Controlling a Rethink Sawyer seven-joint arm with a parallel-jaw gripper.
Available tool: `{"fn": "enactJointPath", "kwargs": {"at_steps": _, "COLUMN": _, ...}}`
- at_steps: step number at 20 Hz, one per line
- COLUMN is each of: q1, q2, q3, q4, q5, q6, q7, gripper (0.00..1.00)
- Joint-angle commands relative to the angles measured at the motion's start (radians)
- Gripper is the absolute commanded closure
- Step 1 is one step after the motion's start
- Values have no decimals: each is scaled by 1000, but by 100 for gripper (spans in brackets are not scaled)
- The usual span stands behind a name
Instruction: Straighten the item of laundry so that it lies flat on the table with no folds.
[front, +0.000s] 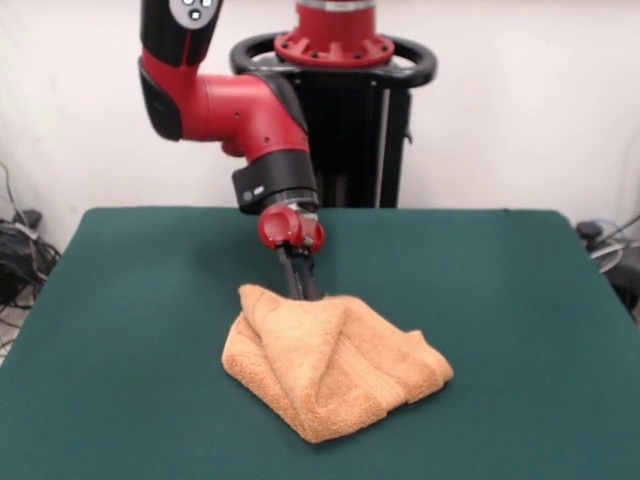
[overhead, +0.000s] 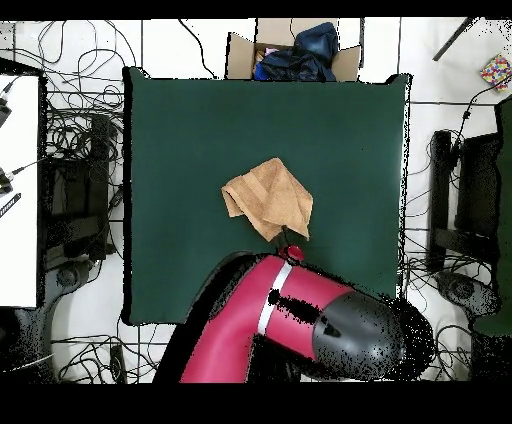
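A: Towel lies crumpled in folded layers near the middle of the table, one corner pointing to 6 o'clock in the front view.

B: Gripper?

A: The gripper descends from 12 o'clock to the towel's far edge. Its dark fingers have their tips hidden behind the cloth; whether they pinch it cannot be told.

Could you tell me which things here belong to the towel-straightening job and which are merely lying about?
Part of the job:
towel, crumpled and folded
green table
gripper, down at the towel's edge

Lying about:
cardboard box with dark cloth
floor cables
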Motion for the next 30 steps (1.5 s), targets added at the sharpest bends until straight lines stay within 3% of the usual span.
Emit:
{"fn": "enactJointPath", "kwargs": {"at_steps": 1, "q1": -75, "q2": 43, "q3": 96, "q4": -109, "q5": 83, "q6": -40, "q7": 165, "gripper": 0}}
{"fn": "enactJointPath", "kwargs": {"at_steps": 7, "q1": -54, "q2": -59, "q3": 46, "q4": 17, "q5": 115, "q6": -159, "q7": 73, "gripper": 0}}
{"fn": "enactJointPath", "kwargs": {"at_steps": 14, "q1": -32, "q2": -196, "q3": -12, "q4": 121, "q5": 83, "q6": -168, "q7": 83, "gripper": 0}}
{"fn": "enactJointPath", "kwargs": {"at_steps": 23, "q1": -61, "q2": -257, "q3": 47, "q4": 113, "q5": 88, "q6": -41, "q7": 225, "gripper": 0}}
{"fn": "enactJointPath", "kwargs": {"at_steps": 30, "q1": -76, "q2": -240, "q3": 73, "q4": 92, "q5": 92, "q6": -41, "q7": 229, "gripper": 0}}
